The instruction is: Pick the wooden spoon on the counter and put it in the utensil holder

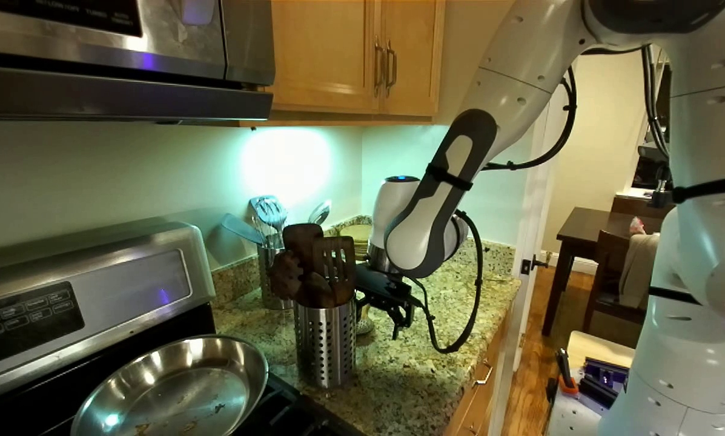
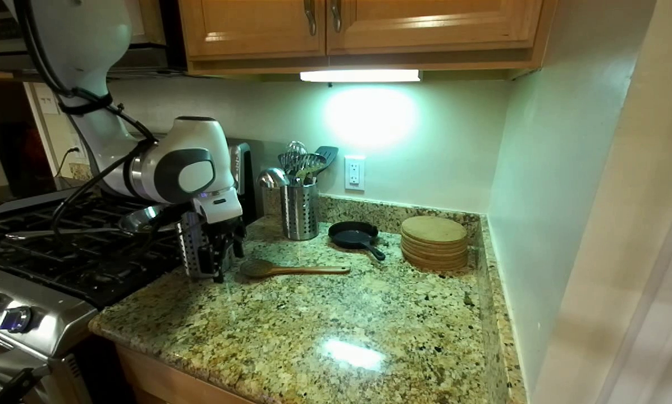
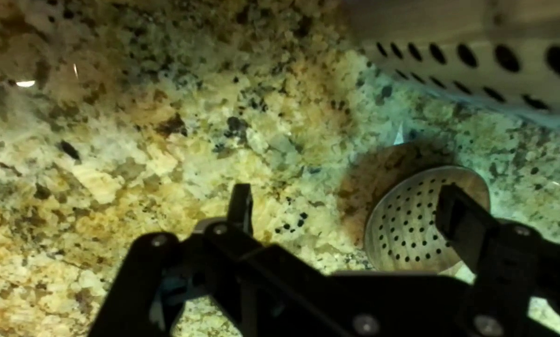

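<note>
The wooden spoon [image 2: 293,270] lies flat on the granite counter [image 2: 291,331], its bowl toward my gripper. In the wrist view its bowl [image 3: 408,224] shows many dark dots; the handle is hidden under the gripper body. In an exterior view only a bit of the spoon [image 1: 365,326] shows behind the holder. The utensil holder [image 1: 326,348], a perforated metal cylinder full of dark wooden utensils, stands beside my gripper; its wall [image 3: 448,28] fills the wrist view's top right. My gripper [image 2: 229,267] is open and empty above the counter; one finger overlaps the bowl in the wrist view [image 3: 345,201].
A second metal holder [image 2: 300,216] with metal and grey utensils stands near the back wall. A small black pan [image 2: 351,234] and a stack of round boards [image 2: 434,244] lie to its right. A steel frying pan [image 1: 180,387] sits on the stove beside the counter.
</note>
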